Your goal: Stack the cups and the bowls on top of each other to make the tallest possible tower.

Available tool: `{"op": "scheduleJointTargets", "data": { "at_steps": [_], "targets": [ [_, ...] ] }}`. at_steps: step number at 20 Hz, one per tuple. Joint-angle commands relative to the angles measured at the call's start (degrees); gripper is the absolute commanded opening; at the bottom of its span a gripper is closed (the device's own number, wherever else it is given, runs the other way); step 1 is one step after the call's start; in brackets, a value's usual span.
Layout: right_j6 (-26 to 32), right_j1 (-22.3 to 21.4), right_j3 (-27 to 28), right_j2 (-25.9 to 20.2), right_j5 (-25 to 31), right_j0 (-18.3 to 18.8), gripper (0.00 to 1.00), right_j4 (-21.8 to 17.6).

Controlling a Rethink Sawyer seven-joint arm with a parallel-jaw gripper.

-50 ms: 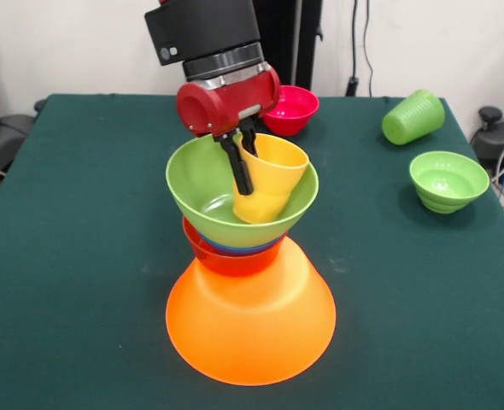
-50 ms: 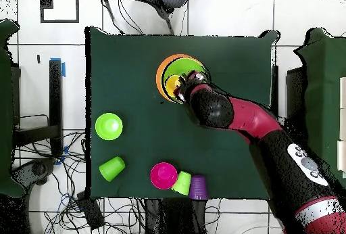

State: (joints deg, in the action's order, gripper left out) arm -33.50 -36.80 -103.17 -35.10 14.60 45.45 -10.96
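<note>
The tower stands mid-table: a huge orange bowl (image 1: pixel 250 325) upside down as the base, then a red-orange bowl (image 1: pixel 226 259), a thin blue bowl rim (image 1: pixel 235 248), and a large light green bowl (image 1: pixel 202 184) upright on top. A yellow cup (image 1: pixel 273 179) leans tilted inside that green bowl. My gripper (image 1: pixel 247 162) is shut on the yellow cup's rim, one finger outside and one inside. In the overhead view the gripper (image 2: pixel 182 86) sits over the tower (image 2: pixel 177 64), with the yellow cup (image 2: pixel 173 82) showing beside it.
A pink bowl (image 1: pixel 291 108) (image 2: pixel 163 175) sits behind the tower. A light green cup (image 1: pixel 413 116) (image 2: pixel 111 168) lies on its side, near a small green bowl (image 1: pixel 447 179) (image 2: pixel 109 126). Another green cup (image 2: pixel 182 182) and a purple cup (image 2: pixel 197 186) lie at the table edge.
</note>
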Motion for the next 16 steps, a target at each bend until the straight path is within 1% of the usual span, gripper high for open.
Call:
{"op": "scheduleJointTargets", "data": {
  "at_steps": [1,3,8,12,16],
  "targets": [
    [-12.16,2.73,0.38,1.77,-0.20,-1.49,0.00,-0.15],
    [-11.99,2.78,1.17,2.34,0.65,-1.96,0.00,-0.05],
    [-9.84,2.54,0.76,1.88,2.70,-0.58,0.00,-0.80],
    [-10.13,1.94,0.24,1.65,2.92,-0.74,0.00,-0.56],
    [-10.56,1.48,-0.08,1.29,1.89,-0.93,0.00,-0.64]
  ]
}}
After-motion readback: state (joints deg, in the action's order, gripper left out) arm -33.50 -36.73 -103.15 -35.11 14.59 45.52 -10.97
